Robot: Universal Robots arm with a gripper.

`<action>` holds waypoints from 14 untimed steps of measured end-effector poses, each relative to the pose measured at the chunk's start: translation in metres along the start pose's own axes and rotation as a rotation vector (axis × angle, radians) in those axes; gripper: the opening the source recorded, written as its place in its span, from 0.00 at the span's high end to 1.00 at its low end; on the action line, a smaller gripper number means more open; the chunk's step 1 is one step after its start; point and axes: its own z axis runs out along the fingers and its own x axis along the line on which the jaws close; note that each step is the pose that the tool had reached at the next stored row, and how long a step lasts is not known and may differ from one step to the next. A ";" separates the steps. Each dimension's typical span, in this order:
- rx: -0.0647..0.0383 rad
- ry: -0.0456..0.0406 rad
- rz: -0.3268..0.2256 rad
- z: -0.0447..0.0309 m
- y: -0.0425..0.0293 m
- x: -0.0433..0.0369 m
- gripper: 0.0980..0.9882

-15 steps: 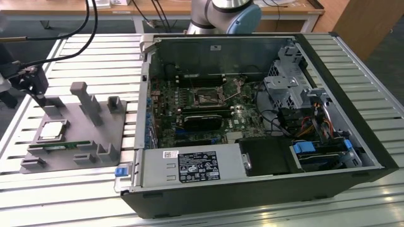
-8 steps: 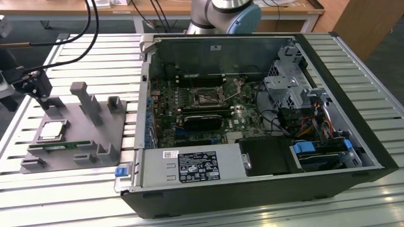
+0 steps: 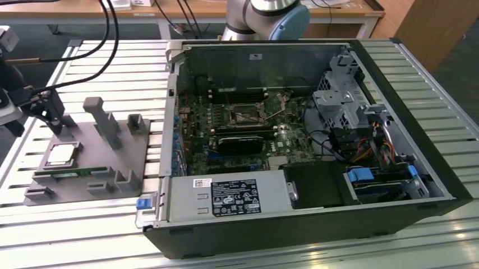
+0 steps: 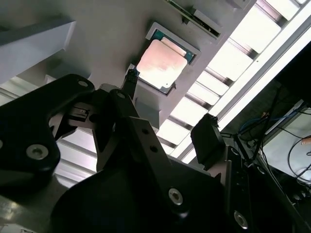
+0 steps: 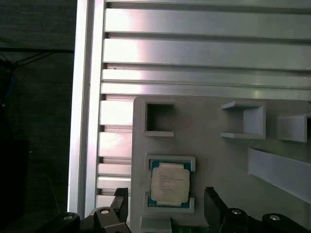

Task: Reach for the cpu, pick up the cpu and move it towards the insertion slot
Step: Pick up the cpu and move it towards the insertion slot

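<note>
Exterior view's left: empty pincer, spread wide, hangs over the cpu lying in its grey holder's recess, memory stick beside.

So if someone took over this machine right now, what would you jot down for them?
Pincer: open, empty, hovering close over the cpu.
Cpu: lying flat in its recess on the grey holder, outside the computer case.
Insertion slot: on the green board inside the open case.
Done: the reach is nearly there.
Left: cpu not yet gripped, lifted or carried to the slot.
</note>
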 end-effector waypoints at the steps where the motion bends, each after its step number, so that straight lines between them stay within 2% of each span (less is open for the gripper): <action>1: 0.001 0.0000 0.000 0.0008 -0.0001 0.0000 0.30; 14: 0.003 0.0000 0.000 0.0085 -0.0005 -0.0026 0.30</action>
